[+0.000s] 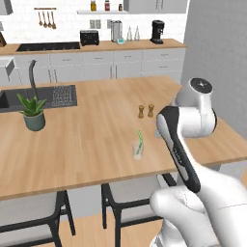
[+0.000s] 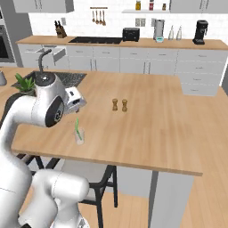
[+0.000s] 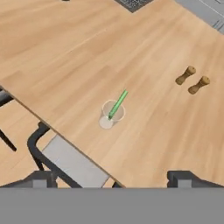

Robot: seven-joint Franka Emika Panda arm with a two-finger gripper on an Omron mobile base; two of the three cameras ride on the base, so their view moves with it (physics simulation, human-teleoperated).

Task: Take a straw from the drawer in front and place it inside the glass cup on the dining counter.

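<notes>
Straw (image 3: pixel 117 104), thin and bright green, leans inside the small clear glass cup (image 3: pixel 112 114) near the light-wood dining counter's (image 3: pixel 78 57) edge. From above, the two-finger gripper (image 3: pixel 113 178) hangs wide apart, empty. Two small brown shakers (image 2: pixel 119 104) stand nearby; the white arm (image 1: pixel 185 144) blocks the left base view's right side.

Bright even rendered light, faint soft shadows, no glare, slightly soft low-resolution detail throughout

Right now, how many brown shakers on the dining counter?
2. One brown shaker stands beside the other mid-counter, apart from the glass cup holding the straw. None seem hidden.
</notes>
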